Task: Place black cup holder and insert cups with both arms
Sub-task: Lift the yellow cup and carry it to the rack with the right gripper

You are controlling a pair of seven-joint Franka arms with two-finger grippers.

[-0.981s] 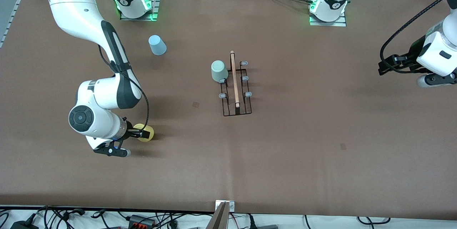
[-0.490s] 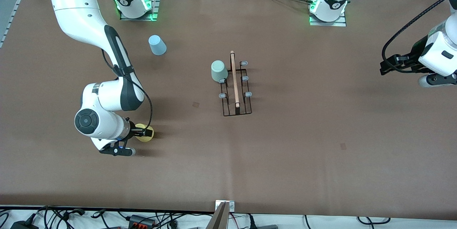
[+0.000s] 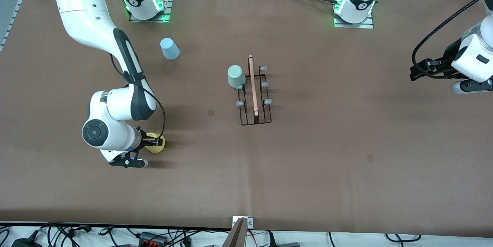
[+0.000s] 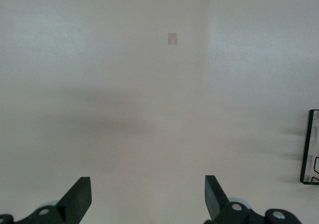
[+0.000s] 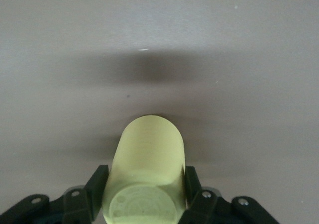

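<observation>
The black cup holder (image 3: 254, 93) stands at the table's middle, with a pale mint green cup (image 3: 235, 76) upside down on one of its pegs. A light blue cup (image 3: 169, 48) stands upside down nearer the right arm's base. My right gripper (image 3: 151, 142) is low at the table, shut on the yellow cup (image 3: 157, 144). In the right wrist view the yellow cup (image 5: 147, 154) sits between both fingers of the right gripper (image 5: 145, 186), its base toward the camera. My left gripper (image 3: 414, 71) waits open and empty at the left arm's end of the table; it also shows in the left wrist view (image 4: 144, 189).
The brown table cover (image 3: 327, 143) is bare around the cup holder. A corner of the black cup holder (image 4: 310, 147) shows in the left wrist view. Cables and a metal bracket (image 3: 240, 224) lie along the table edge nearest the front camera.
My right arm's wrist has shifted slightly toward the table's middle, while the yellow cup has stayed almost in place. The left arm has barely moved.
</observation>
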